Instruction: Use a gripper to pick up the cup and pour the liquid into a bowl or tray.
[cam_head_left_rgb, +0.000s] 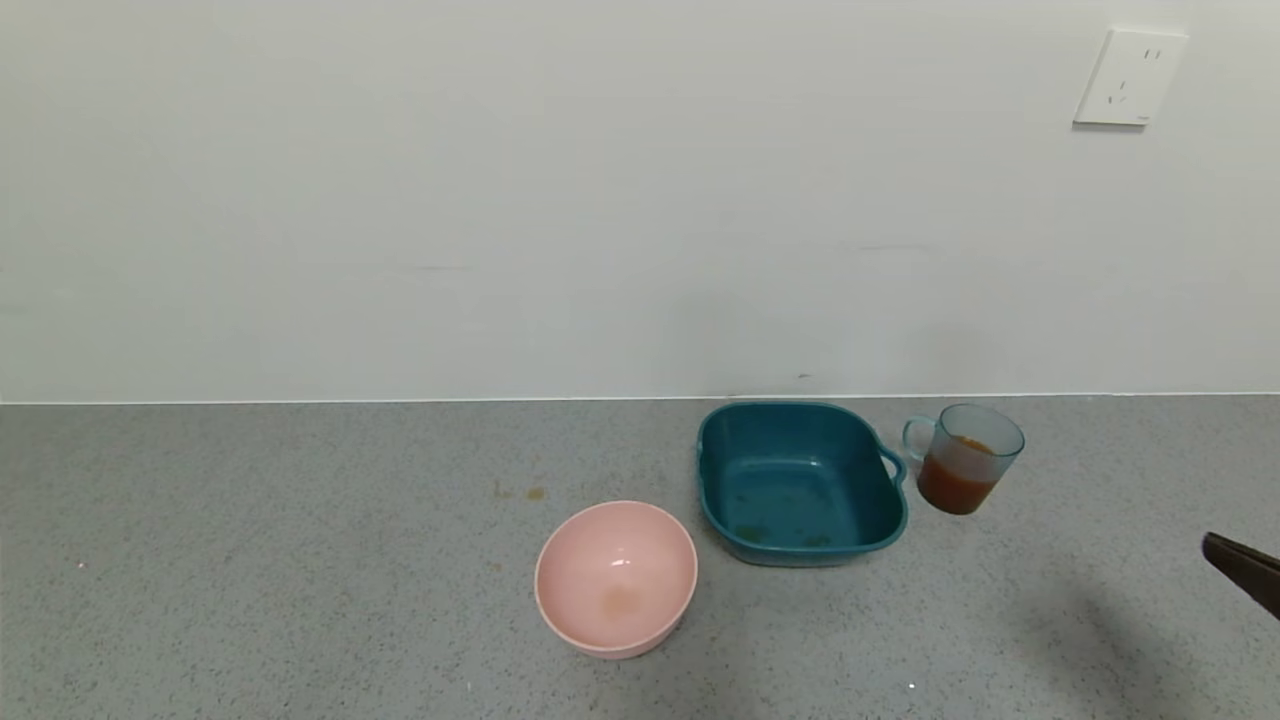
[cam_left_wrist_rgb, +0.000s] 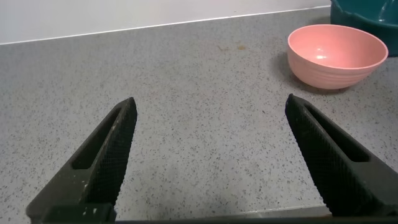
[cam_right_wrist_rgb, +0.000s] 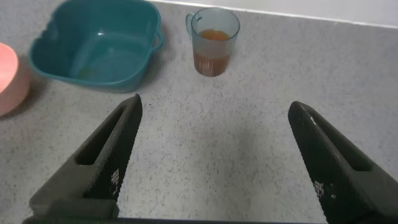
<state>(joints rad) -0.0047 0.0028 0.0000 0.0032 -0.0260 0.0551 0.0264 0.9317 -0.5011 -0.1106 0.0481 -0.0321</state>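
The cup (cam_head_left_rgb: 965, 460), a translucent pale blue ribbed mug, stands upright on the grey counter just right of the teal basin (cam_head_left_rgb: 800, 470), its handle toward the basin. It is about half full of reddish-brown liquid (cam_head_left_rgb: 955, 487). The basin holds only faint residue. My right gripper (cam_right_wrist_rgb: 214, 104) is open and empty, well short of the cup (cam_right_wrist_rgb: 213, 40) and the basin (cam_right_wrist_rgb: 99, 43); the liquid (cam_right_wrist_rgb: 213, 35) shows inside the cup. In the head view only the right gripper's dark tip (cam_head_left_rgb: 1245, 570) shows at the right edge. My left gripper (cam_left_wrist_rgb: 210, 101) is open and empty over bare counter.
A round pink bowl (cam_head_left_rgb: 615, 575) stands in front and to the left of the basin, and also shows in the left wrist view (cam_left_wrist_rgb: 336, 53). Small brown stains (cam_head_left_rgb: 520, 492) mark the counter. A white wall with a socket (cam_head_left_rgb: 1130, 78) rises behind the counter.
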